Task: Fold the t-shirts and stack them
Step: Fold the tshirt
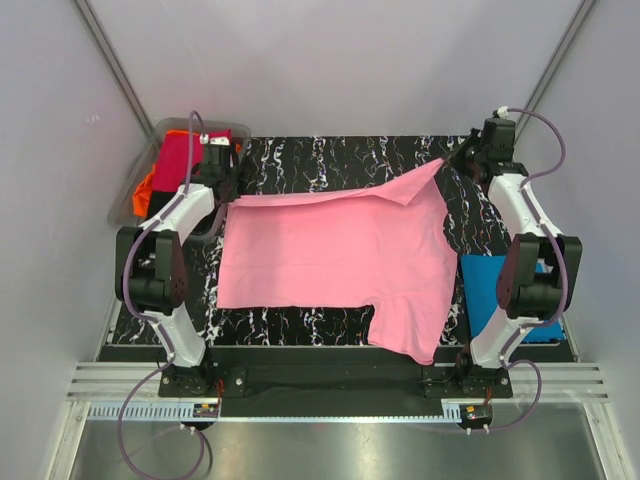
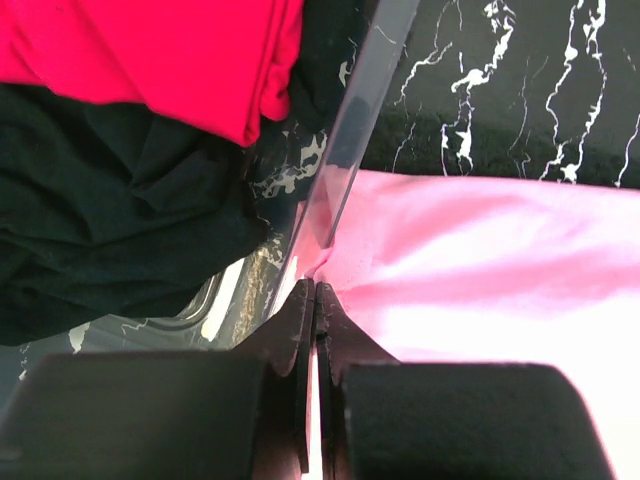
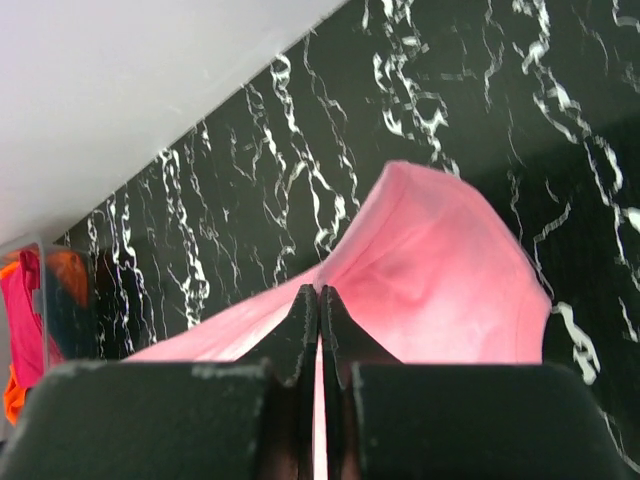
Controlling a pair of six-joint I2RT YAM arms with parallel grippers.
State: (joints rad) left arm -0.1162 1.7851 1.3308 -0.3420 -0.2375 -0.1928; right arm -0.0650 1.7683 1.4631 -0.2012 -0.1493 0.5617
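The pink t-shirt (image 1: 330,260) is lying spread across the middle of the black marbled worktop (image 1: 330,155), and both arms are working its far edge. The left hand (image 2: 315,290) is pinching the far-left corner, its fingers pressed together on the cloth right beside the wall of the clear bin (image 2: 350,130). The right hand (image 3: 319,292) is clamping the far-right corner in the same way, with the fabric rising in a small peak just beyond its tips. Between the two grips the far edge is running fairly taut, while one sleeve is hanging over the near edge of the worktop at the right. By the look of it, the robot is either finishing the spreading of this shirt or beginning its first fold; no fold is lying in the body of the cloth yet. The blue t-shirt (image 1: 492,290) is sitting at the right side of the worktop, partly under the right arm, and the crimson t-shirt (image 2: 150,50), black t-shirt (image 2: 100,220) and orange t-shirt (image 1: 145,190) are waiting bunched in the bin. The next move is probably calling for both hands opening and letting go of the far edge.
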